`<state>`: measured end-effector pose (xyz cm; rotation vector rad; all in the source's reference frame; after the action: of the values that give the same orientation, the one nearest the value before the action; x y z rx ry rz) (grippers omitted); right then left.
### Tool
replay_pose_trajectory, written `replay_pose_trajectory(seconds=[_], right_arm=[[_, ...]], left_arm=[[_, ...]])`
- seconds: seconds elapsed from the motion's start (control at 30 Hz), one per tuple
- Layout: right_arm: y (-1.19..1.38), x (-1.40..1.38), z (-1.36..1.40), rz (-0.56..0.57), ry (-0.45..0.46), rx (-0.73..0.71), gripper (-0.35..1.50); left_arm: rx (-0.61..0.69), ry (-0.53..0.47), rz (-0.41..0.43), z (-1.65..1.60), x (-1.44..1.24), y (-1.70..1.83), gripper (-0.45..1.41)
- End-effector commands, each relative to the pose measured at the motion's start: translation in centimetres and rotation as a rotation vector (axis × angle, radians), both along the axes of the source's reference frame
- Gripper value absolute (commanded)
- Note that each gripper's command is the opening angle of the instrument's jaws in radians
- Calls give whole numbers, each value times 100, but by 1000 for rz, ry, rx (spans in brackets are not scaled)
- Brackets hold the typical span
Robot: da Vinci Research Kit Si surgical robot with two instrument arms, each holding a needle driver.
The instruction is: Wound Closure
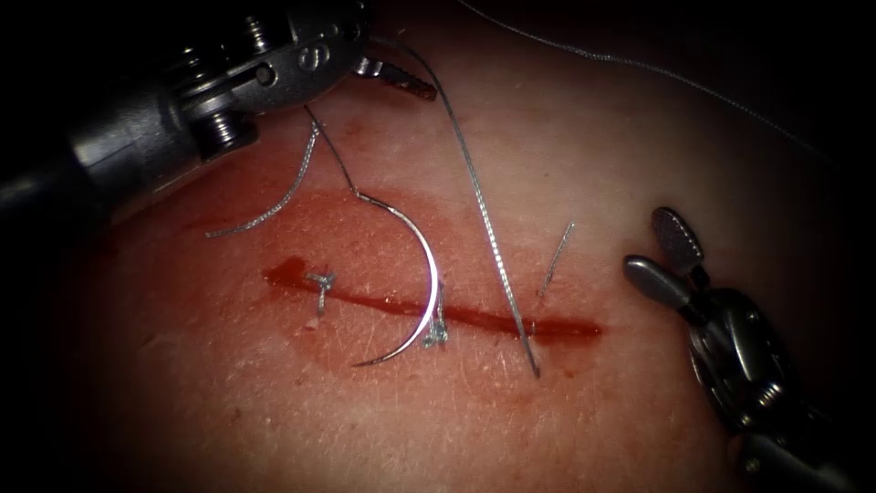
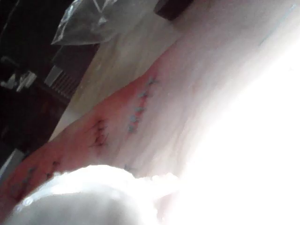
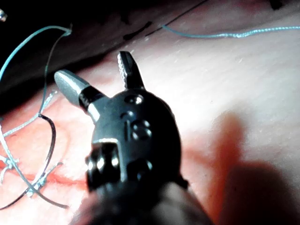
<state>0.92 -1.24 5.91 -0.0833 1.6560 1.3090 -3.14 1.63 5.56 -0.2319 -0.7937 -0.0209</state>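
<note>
A: Tissue first, going left to right. What sits at the upper left of the frame?

B: The left tool. Its jaws are open near the thread at the top centre; the strand runs down and right across the cut and enters the tissue just below it, toward the right end.

A: And the needle?

B: Free. Neither tool holds it. It lies on the tissue at the frame's centre, its curve crossing the cut, its tip below the cut and its swaged end above. I judge it not to be in the tissue. Two knots sit on the cut, one left, one centre, and a cut end of thread lies at the upper left.

A: The right tool?

B: At the right edge, to the right of the cut's end, jaws spread and holding nothing. The right wrist view shows the same open pair.

A: Risks?

B: A hard pull on the strand could cut into the tissue where it enters. The loose needle could be dragged by its thread, snagging a knot or scratching the surface. Red fluid along the cut could also hide the edge.
</note>
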Motion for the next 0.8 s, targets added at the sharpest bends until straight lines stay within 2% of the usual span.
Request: replay_pose_trajectory(seconds=[0.03, 0.2, 0.23, 0.4, 0.43, 0.47, 0.53, 0.57, 0.6, 0.63, 0.73, 0.8], right_arm=[[10, 5, -5, 1, 3, -7, 76], [9, 5, -5, 1, 8, -4, 76], [8, 6, -5, -2, 9, -5, 76], [7, 8, -6, -4, 9, -5, 78], [7, 8, -6, -4, 9, -5, 78], [7, 8, -6, -4, 9, -5, 78], [6, 9, -6, -7, 10, -6, 78], [5, 9, -6, -10, 10, -7, 78], [5, 9, -7, -10, 11, -7, 78], [5, 9, -7, -10, 11, -7, 79], [4, 11, -7, -9, 10, -7, 79], [4, 11, -8, -12, 11, -7, 79]], left_arm=[[-4, 0, 1, -6, -1, 10, 74], [6, -11, 34, 3, 7, 0, 71], [15, 1, 43, 4, 8, 0, 62], [10, 30, 61, 17, 6, 1, 56], [-23, 52, 79, 25, 6, 3, 39], [-23, 52, 79, 25, 6, 3, 39], [-81, 149, 131, 47, 3, 6, 29], [-87, 164, 139, 52, 2, 5, 29], [-83, 172, 143, 58, 1, 4, 29], [-81, 178, 152, 74, 1, 0, 10], [-79, 187, 153, 79, 1, 2, 5], [-78, 188, 151, 78, 1, 5, -21]])
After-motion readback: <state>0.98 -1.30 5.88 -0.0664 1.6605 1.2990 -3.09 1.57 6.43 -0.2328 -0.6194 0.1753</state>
